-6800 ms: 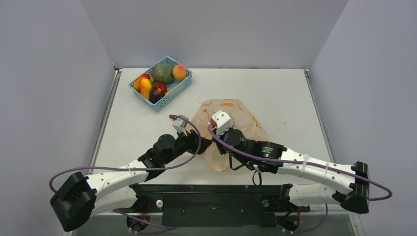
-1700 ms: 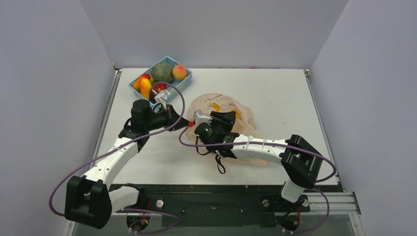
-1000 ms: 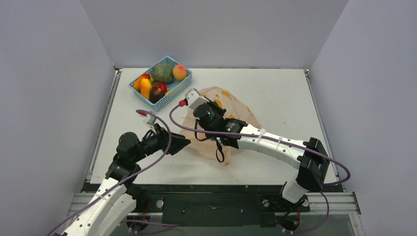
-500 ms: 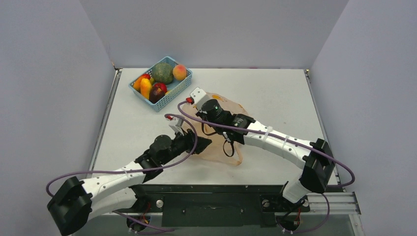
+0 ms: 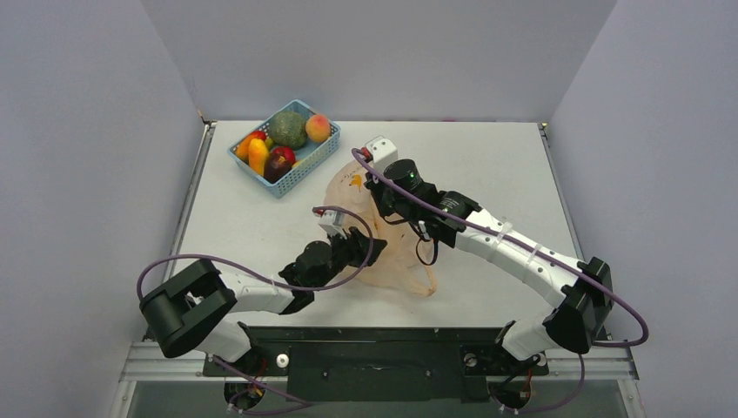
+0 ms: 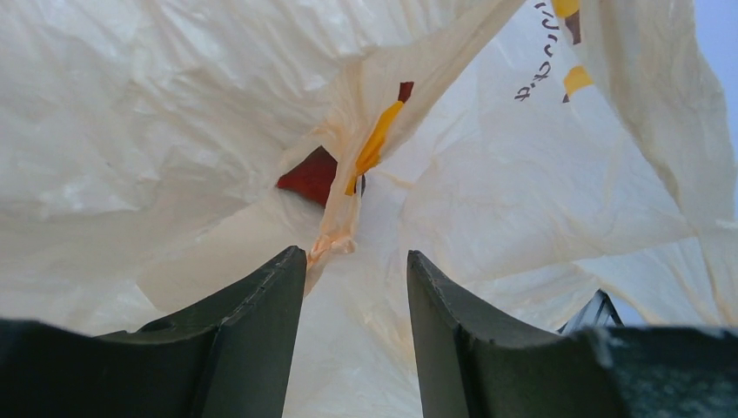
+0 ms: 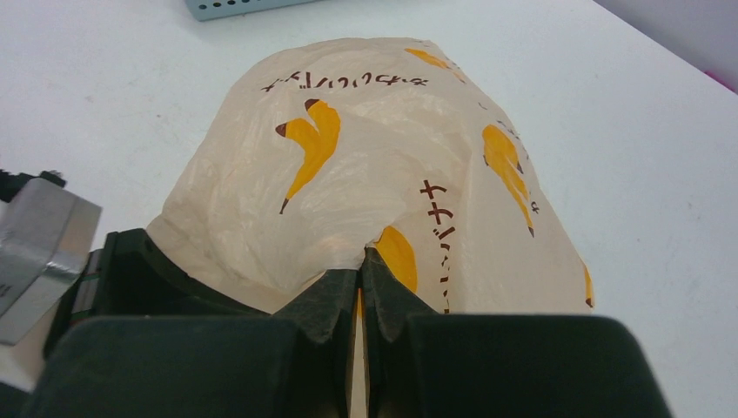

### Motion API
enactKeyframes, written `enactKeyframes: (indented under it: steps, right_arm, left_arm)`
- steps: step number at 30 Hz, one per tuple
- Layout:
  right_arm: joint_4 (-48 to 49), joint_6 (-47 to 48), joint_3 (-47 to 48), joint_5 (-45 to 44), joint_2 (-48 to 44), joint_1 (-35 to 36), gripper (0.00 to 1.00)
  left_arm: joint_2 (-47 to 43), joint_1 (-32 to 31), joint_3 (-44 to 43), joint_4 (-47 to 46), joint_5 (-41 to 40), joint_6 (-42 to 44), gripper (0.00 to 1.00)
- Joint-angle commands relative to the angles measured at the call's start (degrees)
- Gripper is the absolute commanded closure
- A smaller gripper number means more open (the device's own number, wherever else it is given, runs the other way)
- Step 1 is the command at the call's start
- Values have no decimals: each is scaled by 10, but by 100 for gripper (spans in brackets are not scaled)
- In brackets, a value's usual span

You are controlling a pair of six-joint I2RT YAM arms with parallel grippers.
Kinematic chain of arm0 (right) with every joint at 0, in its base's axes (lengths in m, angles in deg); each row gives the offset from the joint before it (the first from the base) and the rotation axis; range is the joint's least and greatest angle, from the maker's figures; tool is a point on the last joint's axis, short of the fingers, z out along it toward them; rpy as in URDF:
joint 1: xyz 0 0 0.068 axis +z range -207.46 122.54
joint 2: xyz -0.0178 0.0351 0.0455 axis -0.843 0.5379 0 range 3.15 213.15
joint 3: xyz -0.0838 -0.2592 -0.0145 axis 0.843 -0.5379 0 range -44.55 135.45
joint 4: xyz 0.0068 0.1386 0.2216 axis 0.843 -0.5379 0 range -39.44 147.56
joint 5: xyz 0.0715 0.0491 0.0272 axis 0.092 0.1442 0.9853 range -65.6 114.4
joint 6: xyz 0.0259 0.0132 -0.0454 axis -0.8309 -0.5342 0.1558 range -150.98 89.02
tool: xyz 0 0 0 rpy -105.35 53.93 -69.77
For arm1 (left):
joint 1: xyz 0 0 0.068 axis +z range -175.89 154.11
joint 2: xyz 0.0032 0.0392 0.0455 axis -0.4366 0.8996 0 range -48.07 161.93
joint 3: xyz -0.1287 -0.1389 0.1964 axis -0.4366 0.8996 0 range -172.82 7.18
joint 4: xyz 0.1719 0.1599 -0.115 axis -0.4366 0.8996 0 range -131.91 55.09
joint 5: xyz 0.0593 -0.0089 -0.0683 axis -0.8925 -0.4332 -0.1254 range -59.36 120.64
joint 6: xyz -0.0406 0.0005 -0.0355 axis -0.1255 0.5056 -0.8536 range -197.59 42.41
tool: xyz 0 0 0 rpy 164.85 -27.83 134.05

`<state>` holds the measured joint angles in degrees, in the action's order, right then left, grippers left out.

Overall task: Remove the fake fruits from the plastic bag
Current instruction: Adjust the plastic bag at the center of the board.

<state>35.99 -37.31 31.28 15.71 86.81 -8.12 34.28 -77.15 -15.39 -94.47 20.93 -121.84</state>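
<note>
Sitting inside the plastic bag (image 6: pixel 522 200), the left tool (image 6: pixel 355 258) has its two fingers (image 6: pixel 283 292) apart, and nothing is squeezed between them. Only the left wrist view looks inside the bag. Thin bag skin is all round the tool. Just ahead of its tips, past a twisted fold, is a dark red bit of what looks like one of the fake fruits (image 6: pixel 306 177). The right wrist view shows the outside instead. The right tool (image 7: pixel 360 259) is closed, pinching a fold of the bag, which bulges ahead of it on the white worktop (image 7: pixel 130 96). The top view shows the blue basket (image 5: pixel 309 165) of fruit, well beyond both tools.
</note>
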Motion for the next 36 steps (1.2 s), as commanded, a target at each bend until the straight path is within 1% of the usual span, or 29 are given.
enactKeyframes:
  steps: [1,3,6,7,9,11,14,18,20,22,24,27,30,32,33,34,35,36]
  right_arm:
    - [-15,-21,33,42,-28,3,100]
    - [-17,-20,32,39,-34,3,100]
    - [-18,-15,26,40,-41,2,100]
    - [-18,-14,22,40,-45,1,100]
    - [-17,-11,18,50,-47,-3,100]
    - [-17,-11,18,71,-47,-5,100]
    - [-18,-11,24,90,-47,-6,100]
    - [-20,-16,31,119,-48,-6,100]
    - [-20,-21,30,127,-49,-6,100]
    - [-21,-24,28,131,-52,-6,100]
    - [-23,-26,25,132,-58,-6,100]
    - [-24,-30,19,134,-65,-6,100]
    - [-30,-40,16,132,-69,-5,100]
    - [-37,-59,16,113,-70,-4,100]
    - [-44,-67,17,101,-71,-1,96]
    - [-61,-84,18,59,-74,2,92]
    - [-70,-92,15,39,-83,9,91]
    - [-89,-109,12,1,-89,16,84]
  left_arm:
    - [-33,-46,-27,-39,-34,48,56]
    - [-79,-67,-32,27,-64,68,55]
    - [-144,-79,-34,97,-66,80,54]
    - [-174,-79,-34,121,-49,87,54]
    - [-206,-80,-40,159,-12,99,52]
    - [-220,-79,-47,182,27,107,49]
    - [-216,-80,-50,174,58,114,48]
    - [-158,-80,-77,116,84,130,50]
    - [-111,-80,-94,77,95,134,54]
    - [-68,-80,-111,57,83,126,61]
    - [-28,-80,-121,48,58,123,65]
    - [24,-81,-111,22,-15,108,71]
    - [61,-81,-95,-23,-80,107,72]
    - [84,-80,-94,-45,-102,112,72]
    - [91,-80,-97,-50,-107,118,72]
    - [103,-80,-99,-57,-115,120,73]
    - [108,-80,-101,-61,-119,125,73]
    - [116,-80,-101,-68,-125,126,73]
